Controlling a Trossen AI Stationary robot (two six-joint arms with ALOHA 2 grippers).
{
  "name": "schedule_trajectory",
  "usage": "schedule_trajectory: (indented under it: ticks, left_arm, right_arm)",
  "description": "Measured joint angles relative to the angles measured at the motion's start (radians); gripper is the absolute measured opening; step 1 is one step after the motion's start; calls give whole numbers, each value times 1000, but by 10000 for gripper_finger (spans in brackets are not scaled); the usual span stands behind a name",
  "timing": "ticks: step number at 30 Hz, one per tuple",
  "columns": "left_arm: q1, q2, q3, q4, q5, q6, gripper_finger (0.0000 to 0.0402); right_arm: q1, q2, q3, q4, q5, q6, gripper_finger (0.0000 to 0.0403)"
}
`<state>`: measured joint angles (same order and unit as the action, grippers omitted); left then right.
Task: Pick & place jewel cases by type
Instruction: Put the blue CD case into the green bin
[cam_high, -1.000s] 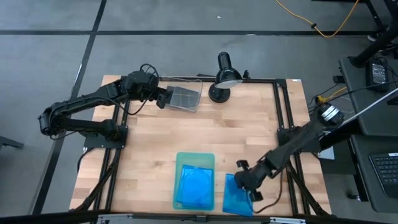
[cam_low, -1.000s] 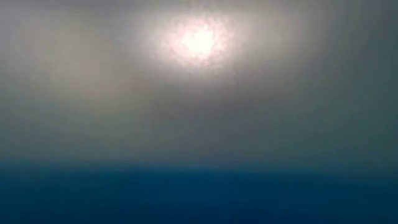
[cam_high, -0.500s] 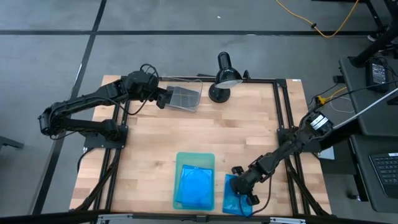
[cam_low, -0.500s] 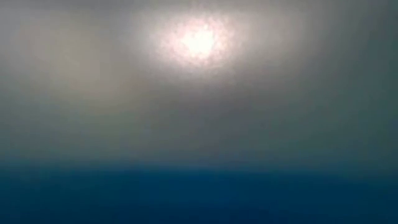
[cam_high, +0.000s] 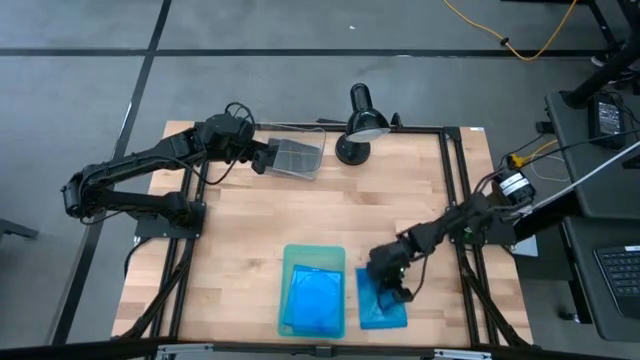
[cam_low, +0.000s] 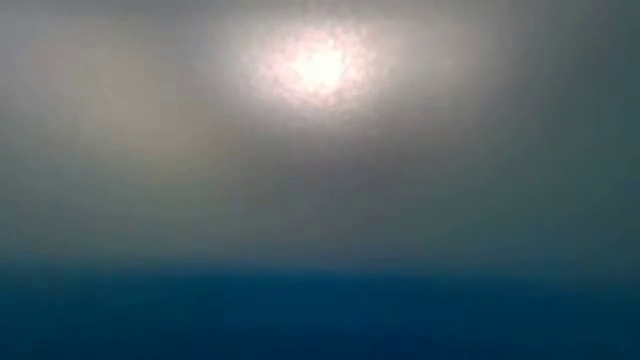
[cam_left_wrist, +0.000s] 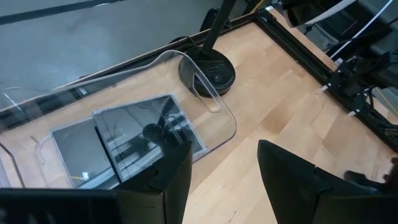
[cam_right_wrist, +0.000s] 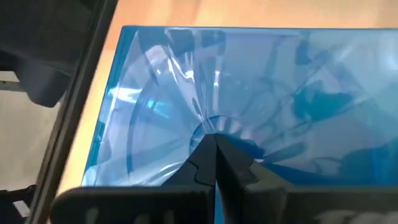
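Observation:
A translucent blue jewel case (cam_high: 382, 306) lies flat on the wood by the table's near edge, just right of the pale-green tray (cam_high: 313, 251). Another blue case (cam_high: 312, 297) lies in that tray. My right gripper (cam_high: 392, 288) is over the loose blue case (cam_right_wrist: 280, 81), shut (cam_right_wrist: 214, 140). Grey cases (cam_left_wrist: 124, 143) lie flat inside the clear bin (cam_high: 300, 156) at the far side. My left gripper (cam_high: 266, 157) hangs open (cam_left_wrist: 224, 168) at the bin's left side, touching nothing. The low view shows only a grey and blue blur. My right gripper has its shut fingertips on the top face of the loose blue case, at the round hub in its middle (cam_right_wrist: 200, 127). The fingers slant down onto it from the table's right. The case lies flat on the table.
A black desk lamp (cam_high: 358, 125) stands at the far edge right of the bin, with its round base (cam_left_wrist: 208, 71) close to the bin's rim. Black frame rails (cam_high: 455, 190) run along the table's sides. Bare wood lies between the bin and the tray.
My right gripper has moved slightly toward the table's far edge and down onto the loose blue case, and its arm has swung round. The case has slid a little away from the near edge. The left arm has kept still.

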<state>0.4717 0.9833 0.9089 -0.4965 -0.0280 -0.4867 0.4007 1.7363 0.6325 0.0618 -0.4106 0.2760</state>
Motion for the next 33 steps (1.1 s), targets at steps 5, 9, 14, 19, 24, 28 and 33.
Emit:
schedule_trajectory:
  ticks: [5, 9, 14, 19, 24, 28, 33]
  left_arm:
    - [-3, 0, 0, 0, 0, -21, 175]
    - [-15, 0, 0, 0, -7, -24, 175]
    - [-38, 0, 0, 0, -10, -27, 175]
    - [-61, 0, 0, 0, -47, -44, 175]
    - [-78, 0, 0, -1, -62, -61, 175]
    - [-99, 0, 0, -1, -82, -68, 175]
    - [-124, 0, 0, -1, -136, -89, 175]
  right_arm:
    - [-114, 0, -4, -6, -34, -109, 6]
    - [-207, 2, -5, -15, -65, -182, 6]
    - [-320, 2, -5, -46, -96, -248, 6]
    - [-418, 2, -5, -89, -139, -326, 6]
    - [-506, 2, -5, -105, -157, -398, 6]
    - [-579, 2, -5, -112, -172, -445, 6]
    - [-648, 5, 18, -135, -171, -501, 6]
